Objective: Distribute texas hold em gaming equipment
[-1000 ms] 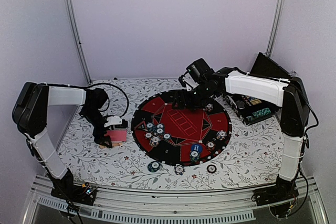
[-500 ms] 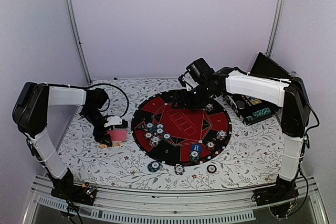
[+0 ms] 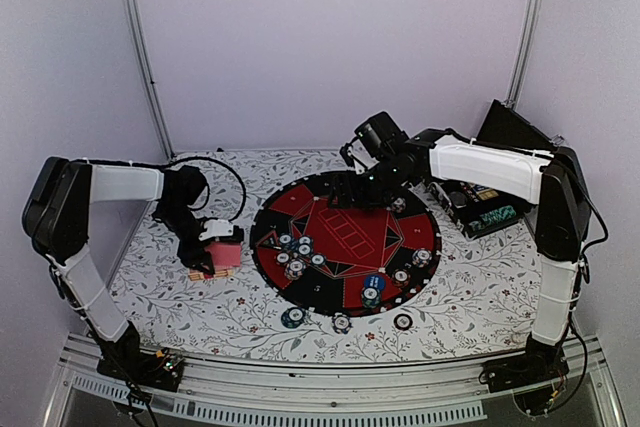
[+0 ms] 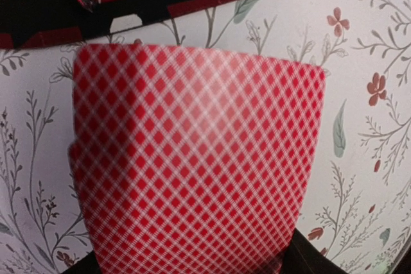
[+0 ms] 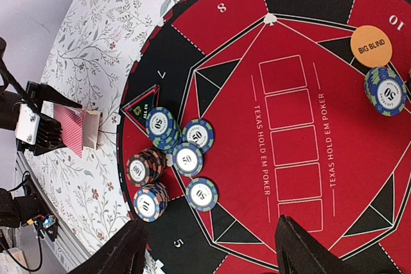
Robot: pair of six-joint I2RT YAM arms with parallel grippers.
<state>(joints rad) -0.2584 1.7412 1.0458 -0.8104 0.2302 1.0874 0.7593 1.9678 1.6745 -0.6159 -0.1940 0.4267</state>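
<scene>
Left fingers (image 3: 208, 255) shifted slightly, gripping playing cards (image 4: 192, 158), right fingers (image 5: 131, 255) spread empty, orange disc (image 5: 371, 45) legible wrist-only

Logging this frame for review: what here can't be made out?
Left wrist view: the cards show only checked backs; faces and count hidden, bottom edge cuts them off.
Top view: what the case holds is too small, the right arm crossing it.
Top view: values on the chips are too small to read.
</scene>
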